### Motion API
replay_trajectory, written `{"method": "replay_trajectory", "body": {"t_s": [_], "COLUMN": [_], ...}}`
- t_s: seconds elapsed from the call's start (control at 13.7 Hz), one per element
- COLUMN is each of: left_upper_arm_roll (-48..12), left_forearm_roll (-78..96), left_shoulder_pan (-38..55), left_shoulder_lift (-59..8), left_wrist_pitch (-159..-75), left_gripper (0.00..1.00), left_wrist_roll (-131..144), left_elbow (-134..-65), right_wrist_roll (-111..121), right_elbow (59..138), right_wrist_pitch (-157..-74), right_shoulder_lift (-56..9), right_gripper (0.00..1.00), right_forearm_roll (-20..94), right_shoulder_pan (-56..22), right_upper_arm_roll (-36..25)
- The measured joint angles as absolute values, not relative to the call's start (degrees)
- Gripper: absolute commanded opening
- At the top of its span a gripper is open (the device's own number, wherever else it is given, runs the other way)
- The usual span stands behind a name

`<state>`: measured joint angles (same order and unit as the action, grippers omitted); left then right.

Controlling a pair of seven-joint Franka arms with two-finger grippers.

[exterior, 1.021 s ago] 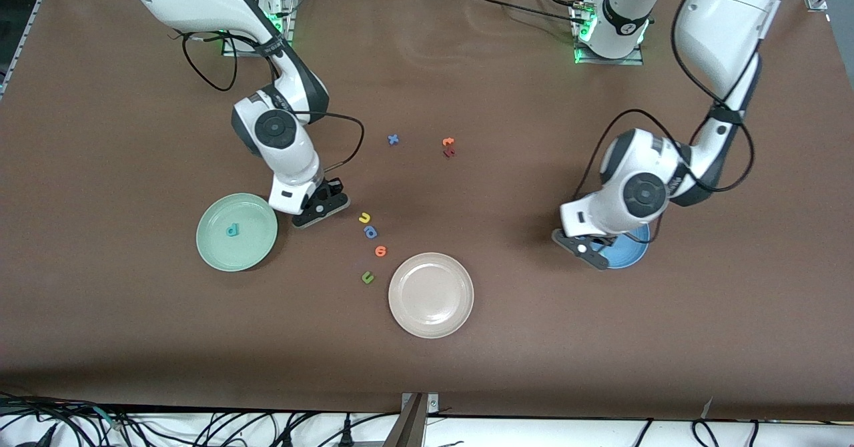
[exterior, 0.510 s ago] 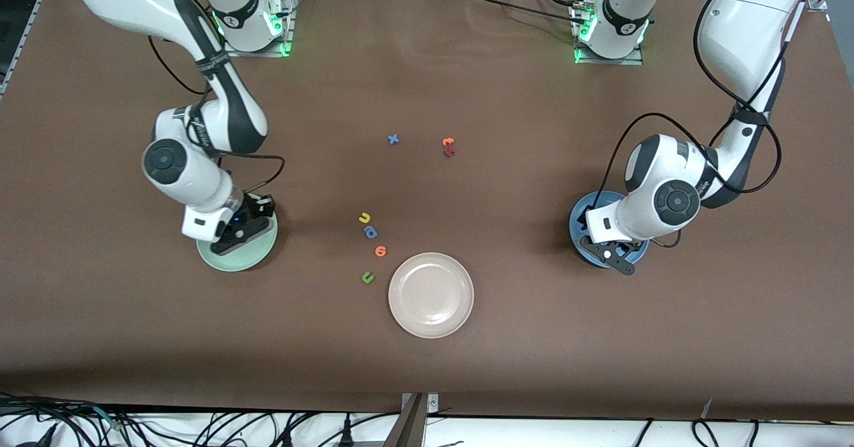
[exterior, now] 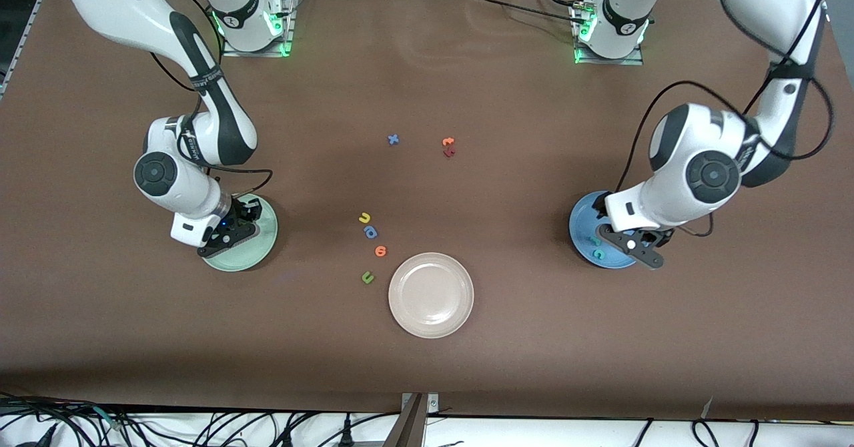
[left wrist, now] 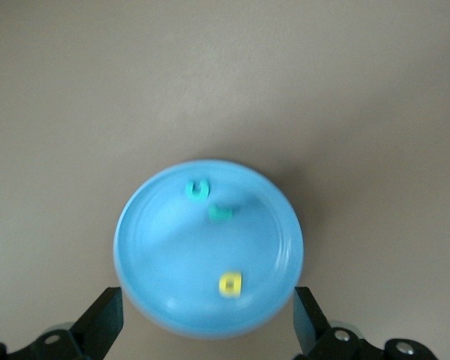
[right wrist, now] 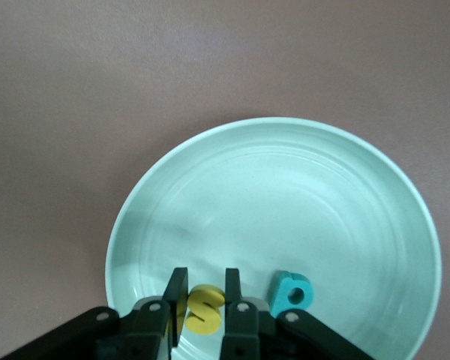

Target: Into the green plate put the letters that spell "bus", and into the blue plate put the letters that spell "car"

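The green plate (exterior: 265, 243) lies toward the right arm's end of the table. My right gripper (exterior: 227, 237) is low over it, shut on the yellow "s" (right wrist: 204, 307). A teal "b" (right wrist: 291, 292) lies in the same plate (right wrist: 285, 195), beside the right gripper (right wrist: 204, 289). The yellow "u" (exterior: 364, 218) lies on the table mid-way between the plates. My left gripper (exterior: 634, 247) hangs open over the blue plate (exterior: 579, 223). In that plate (left wrist: 172, 255) lie a teal "c" (left wrist: 198, 189), a teal "r" (left wrist: 221, 213) and a yellow "a" (left wrist: 230, 283), with the left gripper (left wrist: 208, 315) empty.
A beige-white plate (exterior: 431, 295) sits nearer the camera at mid-table. Beside the yellow "u" lie a blue letter (exterior: 370, 232), an orange letter (exterior: 380, 251) and a green "u" (exterior: 367, 277). Farther off are a blue "x" (exterior: 393, 139), an orange letter (exterior: 448, 142) and a dark red one (exterior: 448, 153).
My right arm has swung from the loose letters to over the green plate, carrying the "s". My left gripper has moved across the blue plate and opened.
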<state>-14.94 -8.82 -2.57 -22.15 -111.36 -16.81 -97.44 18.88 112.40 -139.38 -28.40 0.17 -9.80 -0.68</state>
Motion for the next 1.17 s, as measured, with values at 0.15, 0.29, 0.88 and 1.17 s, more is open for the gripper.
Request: {"method": "replay_trajectory", "body": {"t_s": [0.15, 0.29, 0.88, 1.17], "left_upper_arm_roll": [-15.0, -14.9, -1.9, 0.4], "left_forearm_roll": [-8.8, -8.8, 2.0, 2.0], "left_shoulder_pan": [-2.6, -2.6, -1.6, 1.0], "left_shoulder_lift": [-20.1, -19.0, -12.4, -6.3], "left_wrist_pitch": [-101.2, -92.3, -86.4, -93.0], "left_gripper": [1.0, 1.0, 1.0, 1.0], "left_wrist_roll": [-16.8, -16.2, -15.4, -14.9], "left_elbow": [-91.0, -84.3, -82.3, -91.0], "right_wrist_roll": [18.9, 18.8, -12.6, -23.8], "right_elbow": [112.4, 112.3, 112.1, 112.5], "right_wrist_pitch": [-139.4, -139.4, -142.7, -148.6], "right_shoulder_lift": [-28.5, -28.5, -27.3, -29.5], "right_gripper": [0.51, 0.52, 0.99, 0.99], "right_forearm_roll": [0.2, 0.3, 0.9, 0.9], "right_shoulder_pan": [-9.8, -9.8, -11.1, -15.4], "right_upper_arm_roll": [-0.7, -0.7, 8.1, 9.8]}}
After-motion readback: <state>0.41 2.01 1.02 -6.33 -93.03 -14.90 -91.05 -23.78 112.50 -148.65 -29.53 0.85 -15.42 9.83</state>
